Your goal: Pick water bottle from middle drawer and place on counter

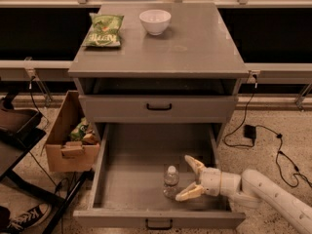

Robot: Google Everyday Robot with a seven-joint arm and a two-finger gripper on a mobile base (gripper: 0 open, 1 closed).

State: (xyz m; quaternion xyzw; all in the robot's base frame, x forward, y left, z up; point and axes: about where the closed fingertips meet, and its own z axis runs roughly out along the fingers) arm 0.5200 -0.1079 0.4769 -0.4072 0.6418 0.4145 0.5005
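Observation:
The water bottle (170, 182), small and clear with a white cap, stands upright near the front of the middle drawer (117, 179), which is pulled fully out. My gripper (189, 178) reaches in from the right on a white arm. Its two cream fingers are spread open, just right of the bottle, one fingertip near the bottle's base and not closed on it. The counter (195, 43) is the cabinet's flat grey top above.
A white bowl (155, 21) and a green chip bag (103, 30) sit on the counter. A shallower shut drawer (158, 107) lies above the open one. A cardboard box (68, 140) with items stands left of the cabinet. Cables (258, 130) lie on the floor at right.

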